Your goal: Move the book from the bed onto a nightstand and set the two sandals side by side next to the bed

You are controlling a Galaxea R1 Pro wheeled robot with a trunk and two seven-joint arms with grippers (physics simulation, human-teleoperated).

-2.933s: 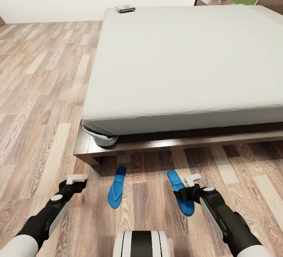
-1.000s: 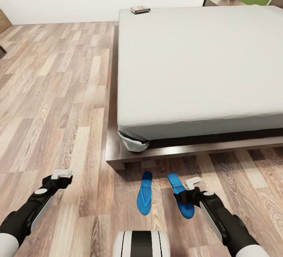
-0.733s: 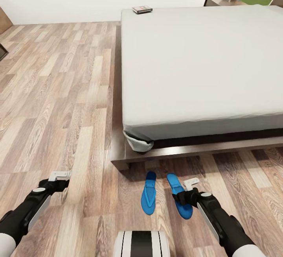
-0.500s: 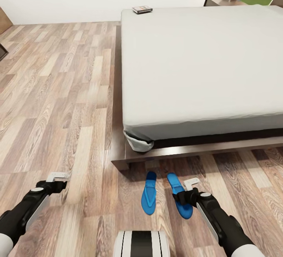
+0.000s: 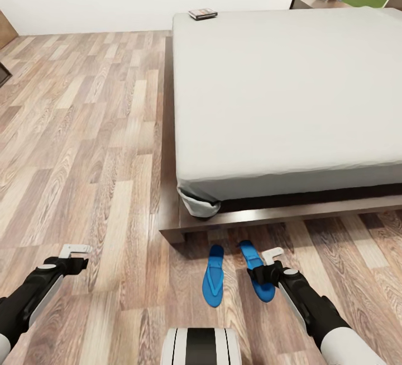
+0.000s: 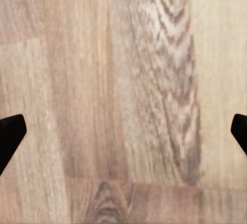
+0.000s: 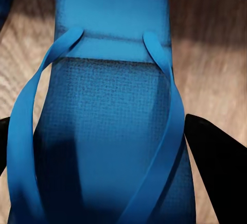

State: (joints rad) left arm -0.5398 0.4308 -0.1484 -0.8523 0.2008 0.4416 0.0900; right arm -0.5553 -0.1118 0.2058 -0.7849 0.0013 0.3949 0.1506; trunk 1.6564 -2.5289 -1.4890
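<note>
I see two sandals (image 5: 213, 282) (image 5: 258, 279) lying side by side on the floor (image 5: 84, 130) just before the bed (image 5: 285, 91). A book (image 5: 202, 14) rests at the bed's far left corner; a nightstand (image 5: 312, 1) stands behind.

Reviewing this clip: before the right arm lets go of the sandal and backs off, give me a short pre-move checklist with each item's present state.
1. Right gripper over the right sandal: ok; in the right wrist view its fingers flank the sandal's sides.
2. Sandal resting flat on the floor: cannot tell; no view shows its underside.
3. Pair side by side: ok; the left sandal lies roughly parallel with a narrow gap between them.
4. Pair next to the bed: ok; both lie just off the frame's near corner.
5. Left gripper free: ok; jaws open over bare floor.
6. Book moved: not ok; it lies on the mattress's far corner.
</note>
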